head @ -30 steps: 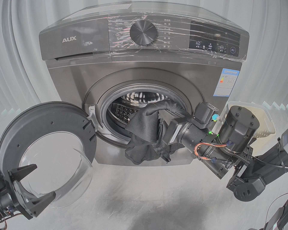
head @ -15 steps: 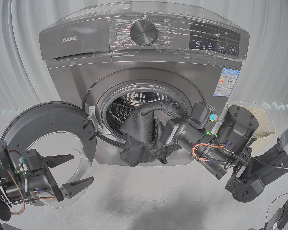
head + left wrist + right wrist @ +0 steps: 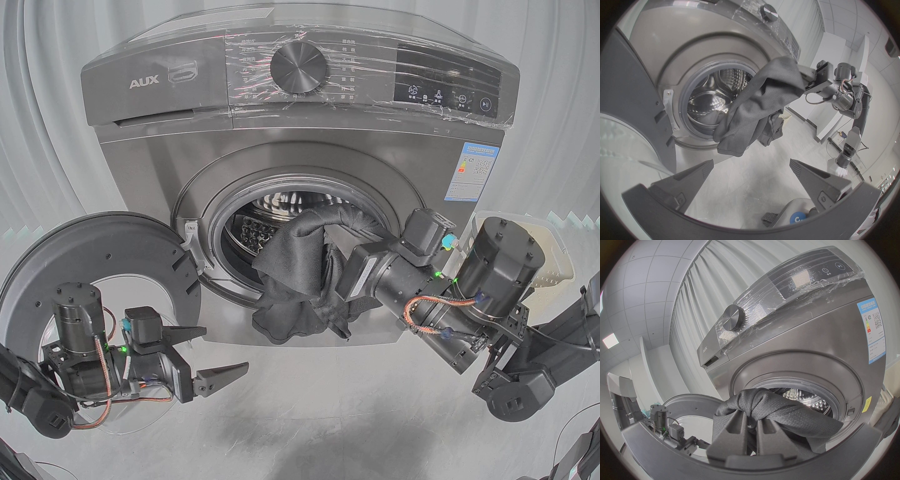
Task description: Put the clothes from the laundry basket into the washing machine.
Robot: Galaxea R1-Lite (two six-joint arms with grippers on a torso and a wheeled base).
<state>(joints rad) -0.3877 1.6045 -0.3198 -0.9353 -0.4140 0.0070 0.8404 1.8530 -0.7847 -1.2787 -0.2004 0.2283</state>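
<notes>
Garment (image 3: 299, 269): one black piece, fine mesh weave visible in the right wrist view, bunched into thick folds. Its top is pinched at the mouth of the drum opening (image 3: 275, 215). The rest hangs in loose lobes in front of the opening's lower right rim and past it, over the front panel. Cannot tell whether the cloth touches the rim.

Right gripper (image 3: 752, 421): fingers clamped together on the top fold of the garment, at the right side of the opening.

Left gripper (image 3: 225, 348): fingers spread wide, nothing between them, low in front of the open door (image 3: 94, 250), well apart from the garment.

Washing machine (image 3: 156, 162): grey front-loader, door swung fully out to the left, shiny drum inside. Clear film (image 3: 375, 75) wraps the control panel and dial (image 3: 298, 67).

Laundry basket (image 3: 559, 262): white, perforated, beside the machine's right side, behind the right arm.

Floor (image 3: 325, 400): pale grey, smooth. Pale pleated curtain (image 3: 37, 125) behind the machine.
</notes>
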